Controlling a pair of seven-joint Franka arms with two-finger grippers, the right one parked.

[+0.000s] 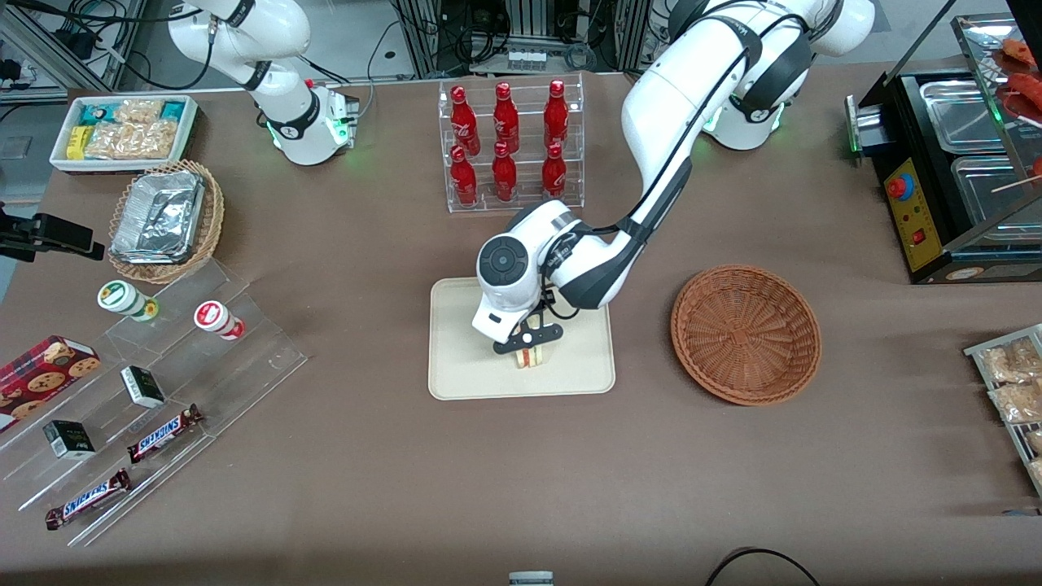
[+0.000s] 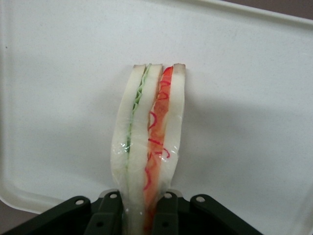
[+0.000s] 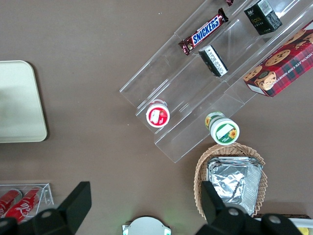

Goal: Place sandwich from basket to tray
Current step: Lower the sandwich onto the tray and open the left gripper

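Round reddish-brown wicker basket [image 1: 746,334] empty. Triangular white-bread sandwich [image 2: 149,142] over cream rectangular tray [image 1: 464,366] (touching, seemingly). Left gripper [image 1: 531,352] fingers [image 2: 108,215] clamped on it; release remaining.

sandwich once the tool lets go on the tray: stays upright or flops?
Likely stays upright, though the sandwich stands on a narrow edge, pinched by the tool over the tray. Probably soft: the bread bows between the fingers. Its glossy wrap may be slippery.

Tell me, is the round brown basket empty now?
Empty. The basket shows only bare weave. The gripper holds the sandwich over the tray, fingers shut on it.
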